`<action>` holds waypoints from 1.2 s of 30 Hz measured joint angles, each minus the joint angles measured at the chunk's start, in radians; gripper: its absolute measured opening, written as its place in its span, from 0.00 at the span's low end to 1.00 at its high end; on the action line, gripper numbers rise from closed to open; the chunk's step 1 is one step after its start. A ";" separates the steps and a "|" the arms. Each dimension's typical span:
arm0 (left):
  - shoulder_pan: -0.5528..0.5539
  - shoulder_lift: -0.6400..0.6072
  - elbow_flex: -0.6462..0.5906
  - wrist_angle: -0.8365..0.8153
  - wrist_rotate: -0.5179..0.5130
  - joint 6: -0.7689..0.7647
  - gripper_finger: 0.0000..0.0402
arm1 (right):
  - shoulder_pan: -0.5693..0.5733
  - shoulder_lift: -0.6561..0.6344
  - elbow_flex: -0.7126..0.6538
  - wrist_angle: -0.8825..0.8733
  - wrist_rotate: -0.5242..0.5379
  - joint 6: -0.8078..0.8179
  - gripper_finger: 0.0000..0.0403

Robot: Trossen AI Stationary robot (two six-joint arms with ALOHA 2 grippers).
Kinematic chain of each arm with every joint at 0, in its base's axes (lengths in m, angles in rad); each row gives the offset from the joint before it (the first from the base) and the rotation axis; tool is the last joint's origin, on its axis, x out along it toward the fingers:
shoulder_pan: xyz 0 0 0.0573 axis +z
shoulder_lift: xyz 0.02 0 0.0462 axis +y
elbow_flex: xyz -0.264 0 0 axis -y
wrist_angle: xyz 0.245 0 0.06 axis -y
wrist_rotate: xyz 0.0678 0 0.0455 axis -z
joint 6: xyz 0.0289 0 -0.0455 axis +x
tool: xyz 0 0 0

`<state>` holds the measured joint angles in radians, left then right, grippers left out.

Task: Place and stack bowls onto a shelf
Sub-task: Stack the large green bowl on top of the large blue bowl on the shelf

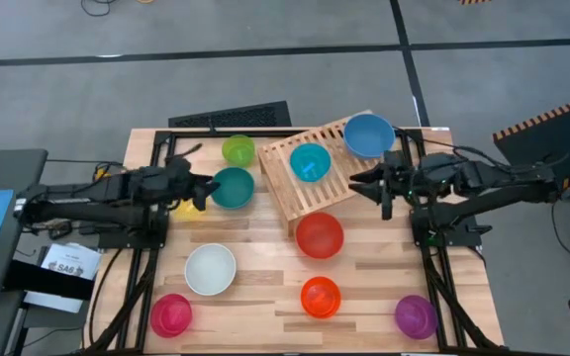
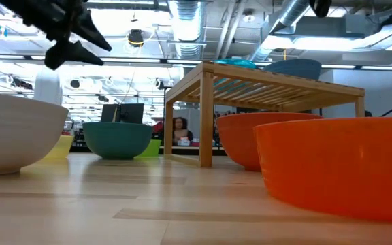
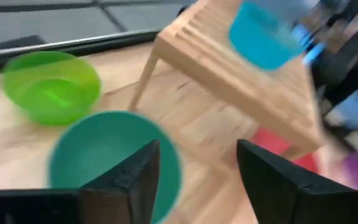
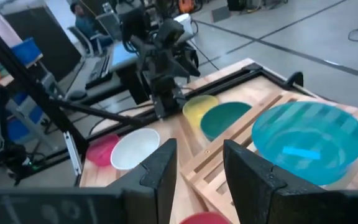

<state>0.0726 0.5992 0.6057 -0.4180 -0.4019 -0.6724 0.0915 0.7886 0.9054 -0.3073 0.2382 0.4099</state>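
Teal bowl [image 1: 233,187] beside shelf [image 1: 317,185]

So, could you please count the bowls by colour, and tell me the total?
Light green bowl: 1
Teal bowl: 1
Yellow bowl: 1
Cyan bowl: 1
Blue bowl: 1
Red bowl: 1
Orange bowl: 1
White bowl: 1
Pink bowl: 1
Purple bowl: 1
Total: 10 bowls
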 joint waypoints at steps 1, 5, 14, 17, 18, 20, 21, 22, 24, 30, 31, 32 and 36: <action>0.004 0.036 0.039 -0.044 -0.003 0.027 0.51 | -0.003 -0.006 0.000 0.000 0.000 0.000 0.39; 0.070 0.164 0.164 -0.261 -0.034 -0.015 0.54 | -0.003 -0.011 0.000 0.003 0.009 0.021 0.39; 0.472 0.376 0.160 -0.445 0.249 -0.019 0.54 | -0.003 0.060 0.000 0.004 0.027 0.061 0.39; 0.565 0.421 0.122 -0.335 0.371 0.017 0.54 | -0.003 0.082 0.000 0.005 0.028 0.061 0.39; 0.586 0.433 0.119 -0.318 0.396 0.026 0.54 | -0.003 0.087 0.000 0.007 0.028 0.061 0.39; 0.616 0.456 0.116 -0.277 0.415 0.039 0.54 | -0.003 0.091 0.000 0.007 0.028 0.061 0.39; 0.624 0.466 0.116 -0.267 0.417 0.044 0.54 | -0.003 0.091 0.000 0.006 0.029 0.061 0.39; 0.632 0.477 0.116 -0.263 0.419 0.051 0.54 | -0.003 0.090 0.000 0.009 0.030 0.061 0.39; 0.644 0.505 0.116 -0.263 0.421 0.063 0.54 | -0.007 0.090 0.000 0.009 0.030 0.061 0.39; 0.642 0.612 0.115 -0.252 0.427 0.066 0.54 | -0.038 0.088 0.000 0.008 0.030 0.061 0.39; 0.640 0.628 0.115 -0.245 0.431 0.066 0.54 | -0.044 0.088 0.000 0.008 0.030 0.061 0.39; 0.638 0.639 0.115 -0.240 0.435 0.066 0.54 | -0.049 0.088 0.000 0.008 0.030 0.060 0.39; 0.634 0.680 0.115 -0.219 0.453 0.089 0.46 | -0.070 0.088 0.000 0.008 0.030 0.056 0.39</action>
<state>0.7071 1.2790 0.7204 -0.6375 0.0511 -0.5835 0.0218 0.8764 0.9054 -0.2993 0.2680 0.4657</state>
